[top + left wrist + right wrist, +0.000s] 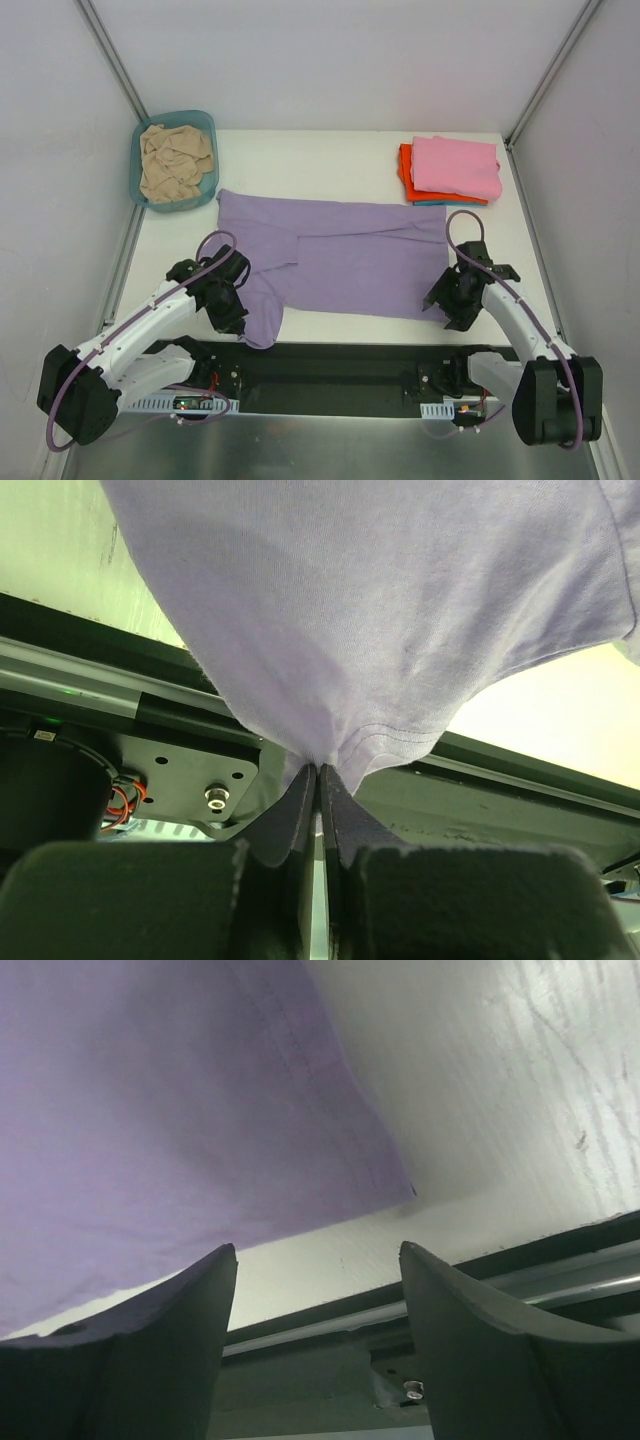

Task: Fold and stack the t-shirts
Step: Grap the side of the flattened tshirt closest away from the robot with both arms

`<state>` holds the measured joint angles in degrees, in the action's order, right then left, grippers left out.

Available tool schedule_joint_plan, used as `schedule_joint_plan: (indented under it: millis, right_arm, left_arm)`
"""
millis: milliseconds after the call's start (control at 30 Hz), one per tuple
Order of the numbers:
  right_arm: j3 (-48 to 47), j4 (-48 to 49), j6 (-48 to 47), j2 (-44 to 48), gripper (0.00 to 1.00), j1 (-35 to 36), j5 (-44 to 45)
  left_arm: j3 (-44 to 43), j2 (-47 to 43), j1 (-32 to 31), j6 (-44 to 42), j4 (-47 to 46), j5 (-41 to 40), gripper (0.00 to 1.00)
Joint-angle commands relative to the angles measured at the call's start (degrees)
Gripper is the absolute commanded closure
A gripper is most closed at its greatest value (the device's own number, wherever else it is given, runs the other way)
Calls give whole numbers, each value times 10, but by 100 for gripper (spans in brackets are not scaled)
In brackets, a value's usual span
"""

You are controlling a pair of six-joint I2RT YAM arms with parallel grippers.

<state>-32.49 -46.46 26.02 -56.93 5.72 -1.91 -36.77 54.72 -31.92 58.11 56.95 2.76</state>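
Note:
A lavender-purple t-shirt (pixel 335 255) lies spread across the middle of the white table. My left gripper (pixel 232 312) is shut on its near-left corner, and the cloth (pixel 370 620) bunches into the pinched tips in the left wrist view. My right gripper (pixel 447 305) hovers open at the shirt's near-right corner (pixel 395 1185), nothing between its fingers (pixel 190 1300). A folded pink t-shirt (pixel 457 165) sits on an orange-red one (pixel 405 170) and a teal one at the back right. A crumpled beige t-shirt (pixel 175 162) fills the basin.
The teal plastic basin (pixel 138 160) stands at the back left corner. A black rail (pixel 330 365) with the arm bases runs along the near table edge. Grey walls and metal posts close in both sides.

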Motion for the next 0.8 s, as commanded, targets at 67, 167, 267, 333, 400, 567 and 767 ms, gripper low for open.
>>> schedule_joint_plan:
  millis: [67,167,267,333,400,567,767]
  right_arm:
    - [24,69,23,-57,41,-2,-16]
    - [26,87,23,-78,51,-2,-6]
    - [23,93,15,-91,58,-1,16]
    - [22,95,11,-100,64,-2,16]
    - [20,100,5,-105,73,-2,16]
    - [8,102,-17,-115,82,-1,48]
    - [-14,110,-51,-129,99,-3,47]
  left_arm:
    - [-18,-6,-5,-2,21,-22,100]
    - [-17,-8,-5,3,21,-24,100]
    - [-16,-8,-4,10,19,-25,100]
    - [-15,-12,-5,15,15,-24,100]
    - [-16,-13,-4,10,14,-24,100]
    - [-32,-5,-3,5,11,-41,100]
    - [-46,9,-2,-2,9,-49,100]
